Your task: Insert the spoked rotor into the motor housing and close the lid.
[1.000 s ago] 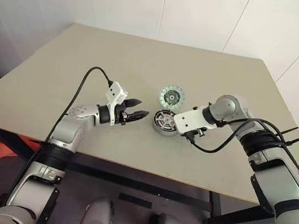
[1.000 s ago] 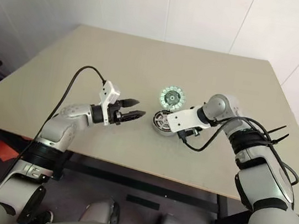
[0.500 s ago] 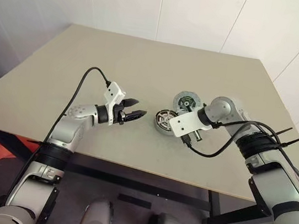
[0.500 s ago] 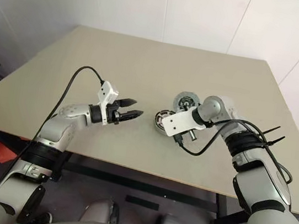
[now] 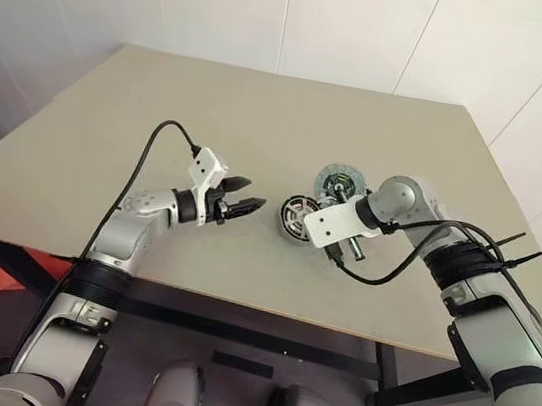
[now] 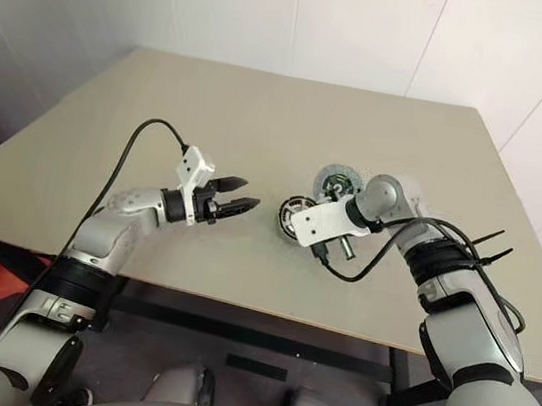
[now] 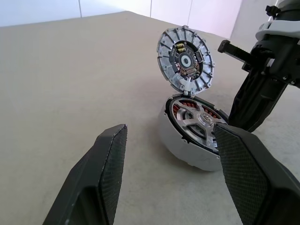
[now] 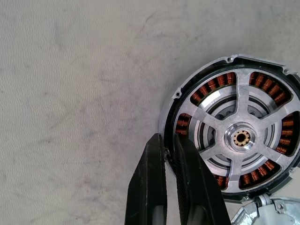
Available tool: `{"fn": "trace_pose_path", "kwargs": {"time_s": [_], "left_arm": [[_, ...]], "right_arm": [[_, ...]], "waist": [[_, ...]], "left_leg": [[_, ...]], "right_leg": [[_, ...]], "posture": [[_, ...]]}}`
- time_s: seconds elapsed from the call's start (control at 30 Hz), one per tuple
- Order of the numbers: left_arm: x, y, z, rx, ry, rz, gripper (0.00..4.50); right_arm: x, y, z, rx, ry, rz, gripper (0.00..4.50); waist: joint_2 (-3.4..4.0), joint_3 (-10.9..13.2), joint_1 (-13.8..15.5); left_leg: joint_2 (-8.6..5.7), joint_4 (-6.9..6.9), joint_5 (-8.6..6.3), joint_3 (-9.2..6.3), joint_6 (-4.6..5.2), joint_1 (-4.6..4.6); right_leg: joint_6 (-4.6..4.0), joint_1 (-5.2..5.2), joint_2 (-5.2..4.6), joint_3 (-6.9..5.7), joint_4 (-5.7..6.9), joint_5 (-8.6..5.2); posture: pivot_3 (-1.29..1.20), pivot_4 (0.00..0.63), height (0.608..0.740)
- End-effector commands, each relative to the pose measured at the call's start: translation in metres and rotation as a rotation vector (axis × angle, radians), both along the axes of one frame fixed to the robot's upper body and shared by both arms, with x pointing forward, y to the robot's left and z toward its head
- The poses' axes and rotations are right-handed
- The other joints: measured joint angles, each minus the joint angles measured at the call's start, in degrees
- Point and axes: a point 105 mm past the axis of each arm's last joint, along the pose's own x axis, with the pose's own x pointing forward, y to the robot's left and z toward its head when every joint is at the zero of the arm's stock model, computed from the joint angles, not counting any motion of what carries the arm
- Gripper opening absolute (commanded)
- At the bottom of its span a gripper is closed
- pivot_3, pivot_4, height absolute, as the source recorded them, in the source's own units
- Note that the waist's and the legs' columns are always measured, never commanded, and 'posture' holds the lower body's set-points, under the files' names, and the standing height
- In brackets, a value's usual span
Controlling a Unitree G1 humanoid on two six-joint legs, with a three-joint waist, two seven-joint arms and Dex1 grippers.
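Left wrist view: lid (image 7: 186,59) stands tilted on edge against the far rim of the motor housing (image 7: 187,145), grey ribbed face showing.
Right wrist view: spoked rotor (image 8: 241,138) seated inside housing, copper windings visible between spokes.
My right gripper (image 8: 169,149): fingers nearly closed, housing rim between tips.
My left gripper (image 5: 246,205): spread, empty, beside housing.
Surface: beige table (image 5: 264,111), white walls behind.

No legible text, labels, brands or numbers anywhere. The lid (image 7: 185,59) shows a small circuit board at its centre, but any markings there are too small to read.
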Motion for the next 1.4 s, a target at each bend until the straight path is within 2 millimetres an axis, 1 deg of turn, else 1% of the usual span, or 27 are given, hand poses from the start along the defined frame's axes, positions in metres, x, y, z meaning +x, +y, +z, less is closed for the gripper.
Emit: {"fn": "trace_pose_path", "kwargs": {"time_s": [0.03,0.13,0.2,0.23,0.3,0.4,0.57,0.7,0.83,0.97,1.03,1.13,1.2,1.27,1.3,1.33,1.4], "left_arm": [[0.000,0.001,0.004,0.000,-0.036,0.014,3.11],[-0.001,0.002,0.002,0.002,-0.033,0.023,3.11],[-0.003,0.003,0.000,0.004,-0.030,0.028,3.11],[-0.004,0.003,-0.002,0.006,-0.028,0.029,3.11],[-0.006,0.002,-0.003,0.006,-0.026,0.028,3.11],[-0.007,0.000,-0.004,0.006,-0.025,0.025,3.11],[-0.006,0.002,-0.001,0.013,-0.034,0.031,3.11],[-0.006,0.006,0.000,0.022,-0.039,0.039,3.11],[-0.006,0.008,-0.001,0.029,-0.040,0.045,3.11],[-0.007,0.007,-0.001,0.031,-0.041,0.047,3.11],[-0.007,0.006,-0.002,0.030,-0.041,0.049,3.11],[-0.006,0.008,-0.001,0.032,-0.046,0.058,3.11],[-0.006,0.010,0.000,0.033,-0.048,0.064,3.11],[-0.006,0.011,0.000,0.034,-0.050,0.068,3.11],[-0.006,0.012,0.000,0.035,-0.050,0.070,3.11],[-0.006,0.012,0.000,0.036,-0.050,0.071,3.11],[-0.006,0.013,-0.001,0.035,-0.048,0.074,3.11]], "right_arm": [[-0.012,0.014,0.022,0.128,0.079,-0.006,0.01],[-0.019,0.012,0.038,0.204,0.173,-0.095,0.01],[-0.018,0.012,0.046,0.255,0.219,-0.195,0.01],[-0.015,0.015,0.052,0.297,0.245,-0.257,0.01],[-0.004,0.023,0.062,0.376,0.265,-0.377,0.01],[0.011,0.032,0.066,0.442,0.247,-0.497,0.01],[0.005,0.048,0.058,0.468,0.299,-0.539,0.01],[0.003,0.054,0.047,0.463,0.318,-0.566,0.01],[0.007,0.059,0.041,0.473,0.329,-0.621,0.01],[0.015,0.067,0.035,0.509,0.376,-0.730,0.01],[0.019,0.069,0.029,0.507,0.390,-0.772,0.01],[0.019,0.069,0.016,0.481,0.436,-0.803,0.01],[0.019,0.069,0.012,0.481,0.453,-0.829,0.01],[0.021,0.068,0.013,0.485,0.427,-0.826,0.70],[0.021,0.069,0.015,0.492,0.417,-0.820,0.90],[0.022,0.070,0.018,0.502,0.411,-0.816,1.22],[0.019,0.074,0.030,0.526,0.415,-0.783,1.91]], "waist": [[0.01,0.0,0.1],[0.02,0.0,0.3],[0.02,0.0,0.6],[0.02,0.0,0.8],[0.03,0.0,1.1],[0.04,0.0,1.1],[0.04,0.0,1.5],[0.04,0.0,1.6],[0.04,0.0,1.5],[0.04,0.0,1.3],[0.04,0.0,1.3],[0.04,0.0,1.5],[0.04,0.0,1.6],[0.04,0.0,1.6],[0.04,0.0,1.6],[0.04,0.0,1.5],[0.05,0.0,1.5]], "left_leg": [[0.00,0.00,-0.01,0.00,0.01,-0.06],[-0.01,0.00,-0.03,0.00,0.08,-0.39],[-0.01,0.07,0.07,-0.01,0.26,-0.69],[0.00,0.17,0.08,-0.01,0.26,-0.86],[0.02,0.23,0.09,-0.01,0.25,-0.91],[0.04,0.30,0.07,-0.02,-0.04,-0.83],[0.04,0.28,0.13,-0.04,-0.15,-0.71],[0.02,0.28,0.12,-0.04,-0.13,-0.79],[0.02,0.24,0.13,-0.04,-0.16,-0.80],[0.02,0.24,0.15,-0.03,-0.20,-0.74],[0.02,0.24,0.17,-0.04,-0.22,-0.73],[0.01,0.24,0.17,-0.05,-0.24,-0.71],[0.00,0.24,0.17,-0.05,-0.24,-0.70],[-0.01,0.24,0.17,-0.05,-0.24,-0.63],[0.00,0.24,0.17,-0.05,-0.24,-0.60],[0.00,0.23,0.17,-0.05,-0.24,-0.58],[0.01,0.23,0.19,-0.06,-0.28,-0.57]], "right_leg": [[-0.01,-0.06,0.00,0.00,0.00,-0.01],[-0.04,-0.39,0.00,-0.02,0.00,-0.02],[-0.05,-0.72,-0.01,-0.02,0.08,-0.01],[-0.05,-0.90,-0.01,-0.02,0.20,-0.01],[-0.06,-0.97,-0.01,-0.02,0.33,-0.02],[-0.08,-0.99,-0.01,-0.01,0.54,-0.03],[-0.09,-0.91,-0.01,-0.01,0.61,-0.04],[-0.09,-0.94,-0.02,0.00,0.56,-0.04],[-0.09,-0.98,-0.01,0.00,0.56,-0.05],[-0.09,-0.96,-0.02,0.01,0.60,-0.05],[-0.09,-0.96,-0.02,0.01,0.62,-0.05],[-0.09,-0.91,-0.02,0.01,0.62,-0.05],[-0.09,-0.89,-0.03,0.01,0.60,-0.05],[-0.09,-0.81,-0.03,0.02,0.59,-0.05],[-0.08,-0.79,-0.03,0.02,0.59,-0.05],[-0.08,-0.78,-0.03,0.02,0.60,-0.05],[-0.08,-0.78,-0.02,0.02,0.63,-0.05]], "posture": [[0.00,0.000,0.740],[0.00,0.000,0.740],[0.00,0.000,0.740],[0.00,0.000,0.740],[0.00,0.000,0.740],[0.00,0.000,0.740],[0.00,0.000,0.740],[0.00,0.000,0.740],[0.00,0.000,0.740],[0.00,0.000,0.740],[0.00,0.000,0.740],[0.00,0.000,0.740],[0.00,0.000,0.740],[0.00,0.000,0.740],[0.00,0.000,0.740],[0.00,0.000,0.740],[0.00,0.000,0.740]]}}
